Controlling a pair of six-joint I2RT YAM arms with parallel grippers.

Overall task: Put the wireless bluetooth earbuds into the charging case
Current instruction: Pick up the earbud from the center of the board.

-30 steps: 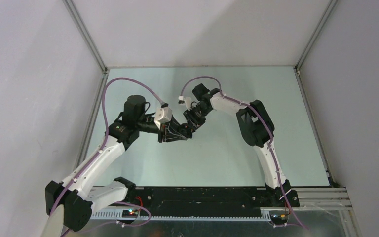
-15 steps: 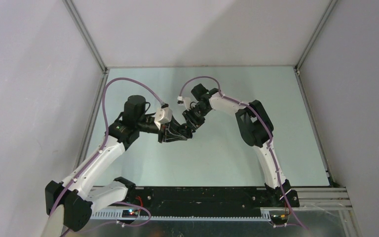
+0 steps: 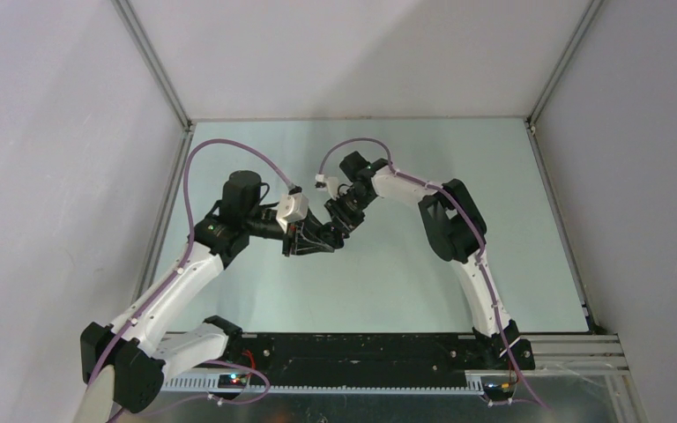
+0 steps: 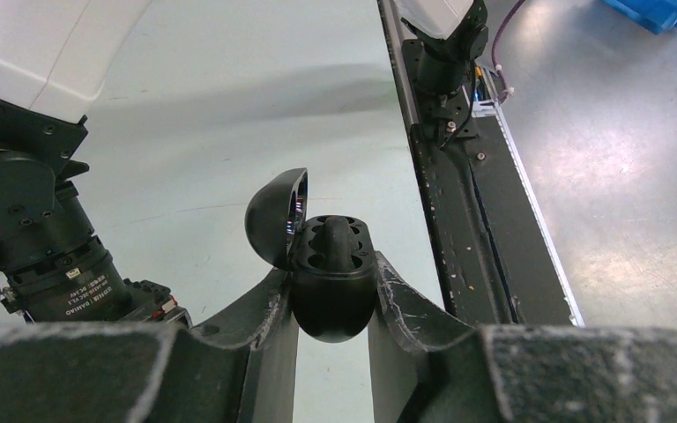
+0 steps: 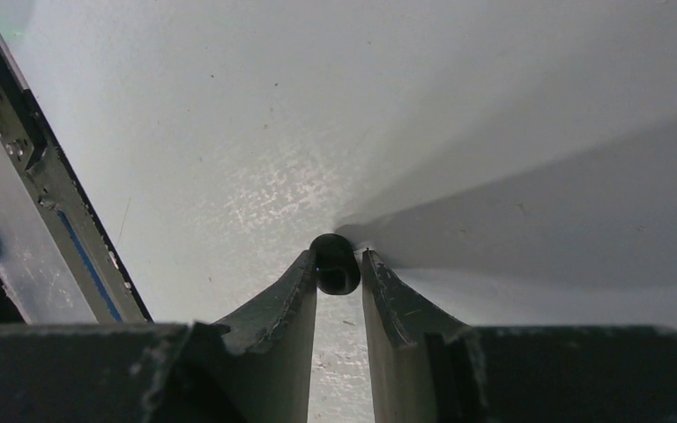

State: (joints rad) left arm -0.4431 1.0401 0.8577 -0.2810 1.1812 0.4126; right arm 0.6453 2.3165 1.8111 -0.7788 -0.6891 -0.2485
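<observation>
Since a second ago the right arm [image 3: 445,220] has moved its wrist only very slightly leftward in the overhead view. The left arm [image 3: 181,278] has hardly stirred.

On the left, the left gripper [image 4: 332,269] is clamped on the charging case [image 4: 331,304], a small glossy black shell pinched by its body between the two fingers. Its lid [image 4: 273,216] stands swung open on the case's left side, and the wells face toward the wrist camera. Between the wells we see a dark rounded hump, and we cannot tell whether it is a seated bud or part of the moulding.

To the right of the case, the right gripper [image 5: 338,264] is narrowed on one black earbud [image 5: 334,266]. The bud is nipped at the very fingertips, so much of it pokes out past them above the pale table [image 5: 229,132]. It is too stubby for us to read a long axis. No other buds show in any view.

Overhead, the two grippers sit almost nose to nose, the right one just right of the case and a little beyond it. In the left wrist view the right arm's wrist housing [image 4: 44,256] shows on the lid side of the case, with its fingertips out of that frame. We judge the coming move turns on bringing the bud round the raised lid and squarely over an open well, with the right arm doing the travelling.
</observation>
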